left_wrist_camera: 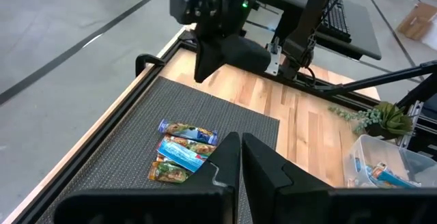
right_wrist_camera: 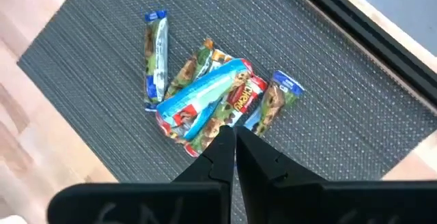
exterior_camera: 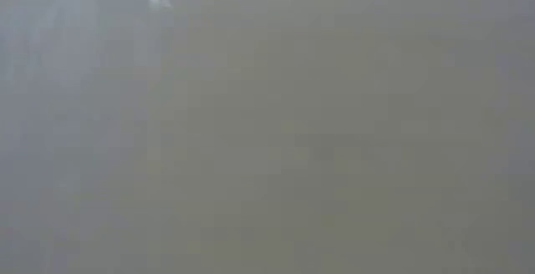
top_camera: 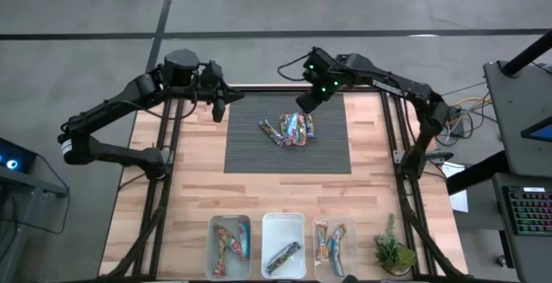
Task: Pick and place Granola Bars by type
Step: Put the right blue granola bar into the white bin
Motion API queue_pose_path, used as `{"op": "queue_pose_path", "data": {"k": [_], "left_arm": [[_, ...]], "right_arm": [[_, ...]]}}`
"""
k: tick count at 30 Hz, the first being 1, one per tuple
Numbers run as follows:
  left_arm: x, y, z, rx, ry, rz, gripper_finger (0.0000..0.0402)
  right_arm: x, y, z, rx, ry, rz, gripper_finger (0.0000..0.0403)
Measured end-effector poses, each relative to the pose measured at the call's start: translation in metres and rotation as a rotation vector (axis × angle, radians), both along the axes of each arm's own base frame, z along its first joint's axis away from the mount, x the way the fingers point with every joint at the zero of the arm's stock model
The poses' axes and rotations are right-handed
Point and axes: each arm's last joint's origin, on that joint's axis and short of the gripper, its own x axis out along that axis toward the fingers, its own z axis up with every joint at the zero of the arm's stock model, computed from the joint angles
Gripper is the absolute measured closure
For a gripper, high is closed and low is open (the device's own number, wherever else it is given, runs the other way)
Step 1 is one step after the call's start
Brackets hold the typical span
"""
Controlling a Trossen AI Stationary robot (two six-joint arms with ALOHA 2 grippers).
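A small pile of granola bars (top_camera: 293,129) (right_wrist_camera: 208,101) in blue, red and green-orange wrappers lies on the dark woven mat (top_camera: 250,149); one blue-ended bar (right_wrist_camera: 156,60) lies just beside the pile. My right gripper (top_camera: 308,102) (right_wrist_camera: 231,138) hovers shut above the mat's far edge, just beyond the pile, pointing down at it. My left gripper (top_camera: 218,103) (left_wrist_camera: 240,145) is shut and waits over the mat's far left corner, clear of the bars. The low view shows only grey haze.
Three bins, the outer two clear and the middle one white, stand along the near edge: the left one (top_camera: 230,245) holds several bars, the middle one (top_camera: 283,245) one bar, the right one (top_camera: 333,247) a few. A small potted plant (top_camera: 394,253) stands to their right. Black frame rails (top_camera: 392,145) run along the table's sides.
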Motion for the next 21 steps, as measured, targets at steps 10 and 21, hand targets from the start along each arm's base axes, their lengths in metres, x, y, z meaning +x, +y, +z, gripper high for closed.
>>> {"op": "queue_pose_path", "data": {"k": [10, 21], "left_arm": [[0.0, 0.0, 0.0, 0.0, 0.0, 0.0, 0.0402], [0.0, 0.0, 0.0, -0.003, 0.0, 0.001, 0.0402]], "right_arm": [[-0.016, 0.01, -0.027, 0.08, 0.052, -0.118, 0.0394], [-0.011, 0.005, -0.028, 0.038, -0.013, -0.163, 0.0394]]}}
